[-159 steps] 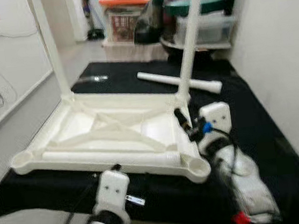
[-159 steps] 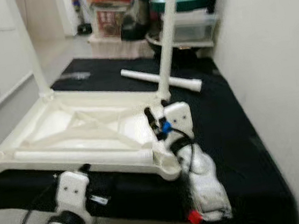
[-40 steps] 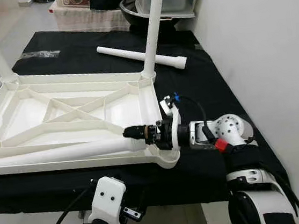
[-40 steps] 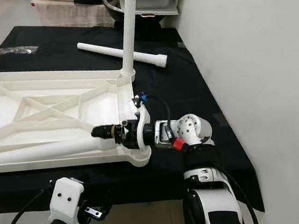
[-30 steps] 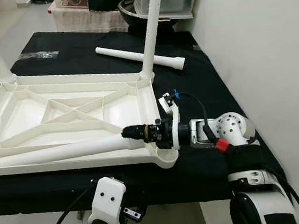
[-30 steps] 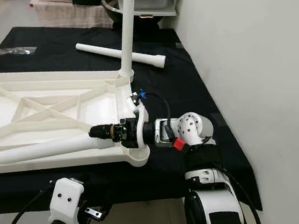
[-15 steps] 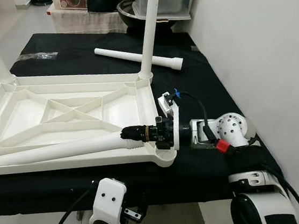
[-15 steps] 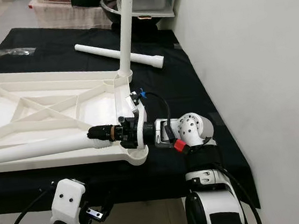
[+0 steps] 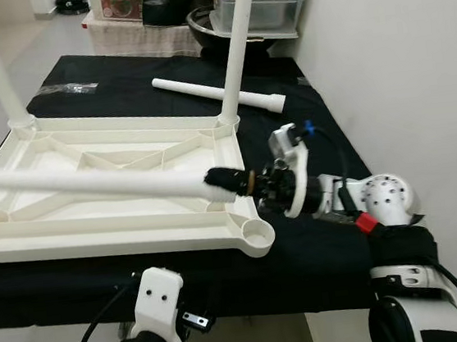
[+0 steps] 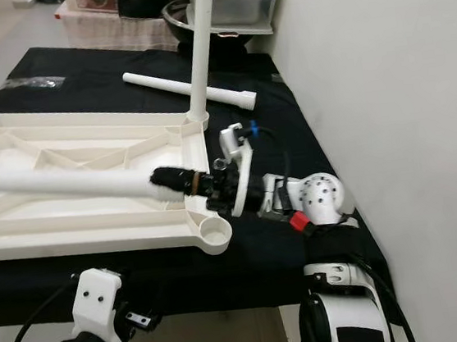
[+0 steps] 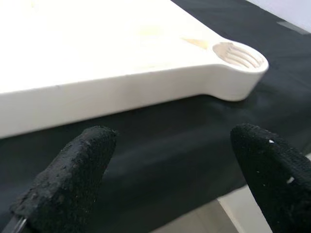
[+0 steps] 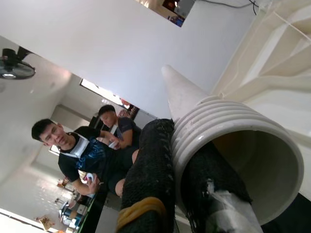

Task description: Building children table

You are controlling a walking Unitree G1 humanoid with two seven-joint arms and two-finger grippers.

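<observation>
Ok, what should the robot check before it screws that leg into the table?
1. Right gripper holds the leg by its threaded end: ok.
2. One finger sits inside the tube, and may block screwing: not ok.
3. Near corner socket open: ok.
4. Leg upright over that socket: not ok, it lies nearly level across the table.
5. Left gripper free to steady the table: ok, open below its edge.
6. Thread condition: ok, the visible ridges look clean.
</observation>
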